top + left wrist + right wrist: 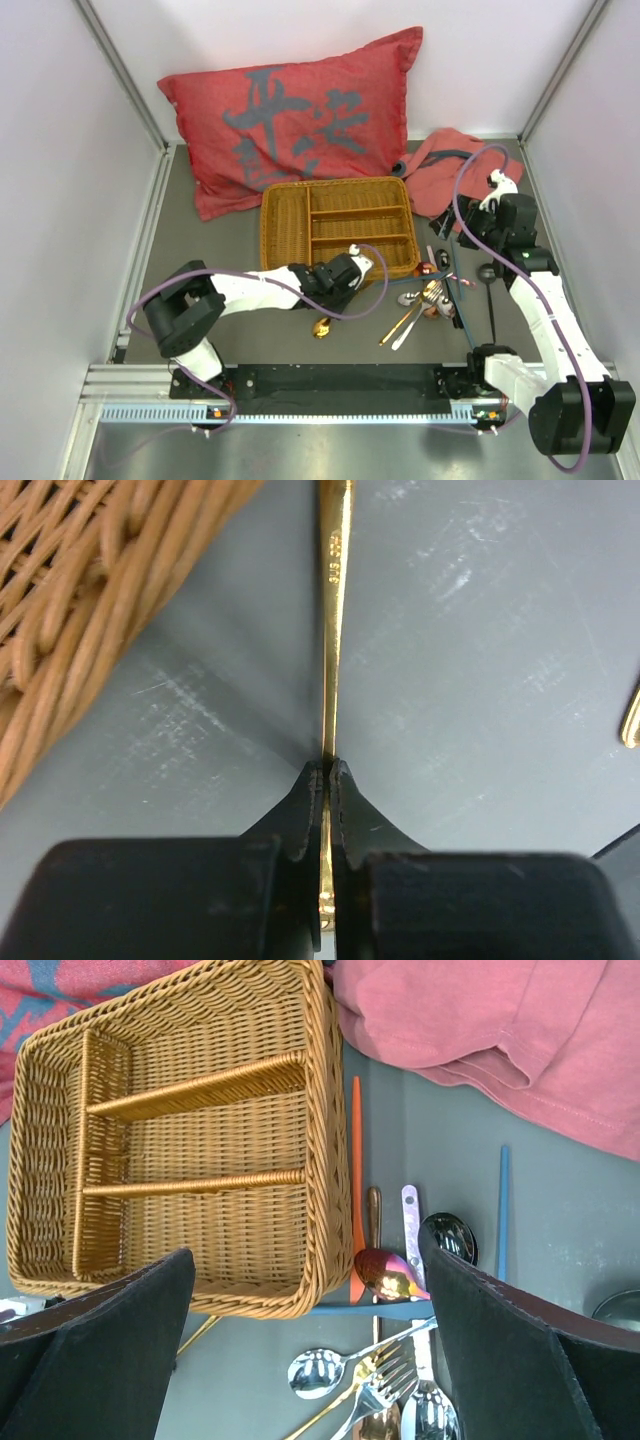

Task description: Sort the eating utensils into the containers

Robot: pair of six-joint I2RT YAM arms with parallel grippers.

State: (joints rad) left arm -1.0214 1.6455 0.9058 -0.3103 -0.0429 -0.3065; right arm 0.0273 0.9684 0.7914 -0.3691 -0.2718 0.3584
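Observation:
My left gripper [328, 765] is shut on the thin handle of a gold spoon [335, 630], low on the grey table beside the near wall of the wicker tray [80, 590]. From above, the left gripper [335, 290] sits at the tray's [272, 225] front edge, and the gold spoon's bowl [321, 327] shows just below it. My right gripper [305, 1250] hangs open and empty above the table just right of the tray. Under it lies a heap of utensils: a rainbow spoon [390, 1275], a silver slotted spoon [315, 1372], a gold fork [385, 1365], an orange chopstick [356, 1160] and a blue chopstick [503, 1210].
A red cushion [290, 120] leans against the back wall behind the tray. A pink cloth [440, 165] lies at the back right, close to the right gripper [468, 222]. White walls close in both sides. All the tray's compartments show bare wicker.

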